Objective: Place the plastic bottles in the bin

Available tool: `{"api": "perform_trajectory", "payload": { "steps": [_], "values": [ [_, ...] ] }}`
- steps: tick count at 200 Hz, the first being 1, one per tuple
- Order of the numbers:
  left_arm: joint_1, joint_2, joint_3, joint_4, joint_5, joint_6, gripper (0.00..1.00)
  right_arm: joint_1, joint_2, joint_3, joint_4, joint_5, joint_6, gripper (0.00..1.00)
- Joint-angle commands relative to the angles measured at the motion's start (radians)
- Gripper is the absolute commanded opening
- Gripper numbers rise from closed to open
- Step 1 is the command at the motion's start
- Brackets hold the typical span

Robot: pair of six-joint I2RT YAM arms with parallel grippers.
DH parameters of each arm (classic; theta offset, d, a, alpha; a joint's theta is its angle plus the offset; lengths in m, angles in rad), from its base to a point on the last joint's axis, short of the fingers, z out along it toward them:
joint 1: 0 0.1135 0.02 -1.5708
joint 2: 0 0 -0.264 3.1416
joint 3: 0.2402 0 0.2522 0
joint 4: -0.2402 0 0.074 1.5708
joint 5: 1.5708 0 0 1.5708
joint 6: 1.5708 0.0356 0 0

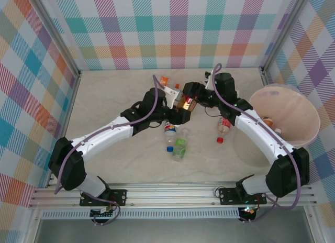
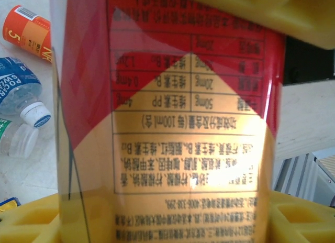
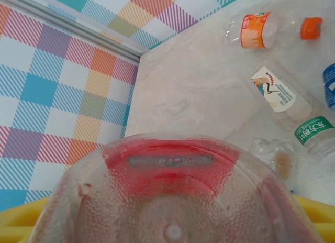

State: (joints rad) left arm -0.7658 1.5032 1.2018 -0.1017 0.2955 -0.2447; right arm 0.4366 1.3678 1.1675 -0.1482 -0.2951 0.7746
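Observation:
A clear bottle with a red and yellow label hangs above the middle of the table between both arms. My left gripper is shut on its body; the label spans the gap between my yellow fingers. My right gripper is closing on the same bottle from the other side, whose dimpled base sits between the jaws. The pale pink bin stands at the right with bottles inside. Loose bottles lie on the table: blue-labelled, green-labelled, red-capped, orange-capped.
Checked walls close off the table on the left, back and right. The bin stands close beside the right arm's forearm. The wrist views show more floor bottles: orange-labelled, white-labelled, blue-labelled.

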Motion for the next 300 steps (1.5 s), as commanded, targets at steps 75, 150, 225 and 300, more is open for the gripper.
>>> {"api": "perform_trajectory", "payload": {
  "steps": [75, 150, 225, 300],
  "values": [
    [-0.015, -0.008, 0.029, 0.015, -0.024, -0.013, 0.9, 0.002, -0.072, 0.06, -0.146, 0.1, -0.122, 0.61],
    [-0.002, -0.199, -0.118, 0.144, -0.305, -0.083, 1.0, -0.043, -0.172, 0.189, -0.39, 0.255, -0.293, 0.54],
    [0.0, -0.229, -0.16, 0.042, -0.711, -0.179, 1.0, -0.147, -0.288, 0.355, -0.583, 0.397, -0.462, 0.51],
    [0.004, -0.141, -0.104, -0.025, -0.729, -0.206, 1.0, -0.402, -0.273, 0.626, -0.875, 0.432, -0.598, 0.49]
  ]
}}
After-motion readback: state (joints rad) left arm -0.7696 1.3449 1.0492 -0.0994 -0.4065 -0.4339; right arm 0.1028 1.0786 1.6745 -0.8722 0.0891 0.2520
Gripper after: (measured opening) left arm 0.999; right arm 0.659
